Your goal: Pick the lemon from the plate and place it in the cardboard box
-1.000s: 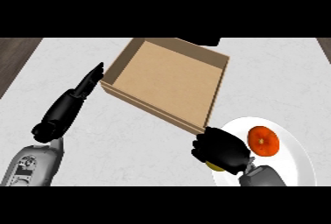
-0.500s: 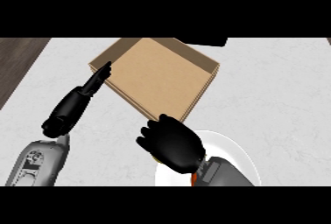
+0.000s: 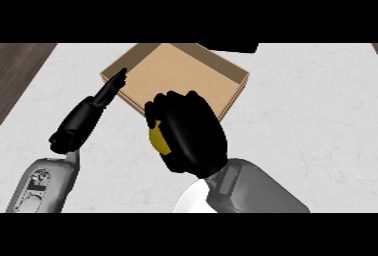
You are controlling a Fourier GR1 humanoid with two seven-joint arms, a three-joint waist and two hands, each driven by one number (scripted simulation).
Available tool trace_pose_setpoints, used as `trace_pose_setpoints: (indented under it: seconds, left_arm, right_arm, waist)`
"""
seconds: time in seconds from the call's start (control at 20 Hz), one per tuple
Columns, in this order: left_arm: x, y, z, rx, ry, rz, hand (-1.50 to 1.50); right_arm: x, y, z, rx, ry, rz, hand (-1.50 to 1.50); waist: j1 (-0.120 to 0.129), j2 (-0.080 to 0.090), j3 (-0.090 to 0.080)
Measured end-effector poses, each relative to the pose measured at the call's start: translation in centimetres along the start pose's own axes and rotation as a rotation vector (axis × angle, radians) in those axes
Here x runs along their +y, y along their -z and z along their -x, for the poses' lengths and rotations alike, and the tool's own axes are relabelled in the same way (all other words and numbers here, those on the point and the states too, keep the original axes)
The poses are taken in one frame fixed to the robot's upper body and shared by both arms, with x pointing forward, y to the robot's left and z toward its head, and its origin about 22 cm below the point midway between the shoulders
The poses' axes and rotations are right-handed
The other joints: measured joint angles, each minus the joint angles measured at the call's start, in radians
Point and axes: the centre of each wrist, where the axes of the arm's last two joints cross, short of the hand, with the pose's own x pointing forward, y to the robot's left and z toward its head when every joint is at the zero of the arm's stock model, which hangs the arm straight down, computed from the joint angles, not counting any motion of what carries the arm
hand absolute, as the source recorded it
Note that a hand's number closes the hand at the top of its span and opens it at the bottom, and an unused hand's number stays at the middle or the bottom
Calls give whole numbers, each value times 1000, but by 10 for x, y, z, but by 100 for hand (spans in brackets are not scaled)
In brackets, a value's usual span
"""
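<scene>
My right hand (image 3: pixel 188 132) is curled round the yellow lemon (image 3: pixel 157 140), of which only a strip shows at the hand's left side. The hand hovers at the near edge of the open cardboard box (image 3: pixel 177 75), its fingertips over the box's front wall. A sliver of the white plate (image 3: pixel 193 200) shows at the bottom, mostly hidden under my right forearm. My left hand (image 3: pixel 92 107) is open with straight fingers, its tips over the box's left corner.
The box sits on a pale marble counter (image 3: pixel 310 115). A dark wooden strip (image 3: pixel 18 70) runs along the left edge. A dark object (image 3: pixel 232 47) lies just behind the box at the top.
My right hand has lifted the lemon off the plate and moved left and forward to the box's near edge. The orange item on the plate is out of view.
</scene>
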Motion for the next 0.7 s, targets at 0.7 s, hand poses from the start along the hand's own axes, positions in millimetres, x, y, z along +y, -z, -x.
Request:
trace_pose_setpoints:
  seconds: [0.7]
  left_arm:
    - [8, -2, 2, 6, 13, -27, 0]
  right_arm:
    - [-24, 124, 7, 307, -49, -4, 150]
  waist:
    - [-36, 9, 0]
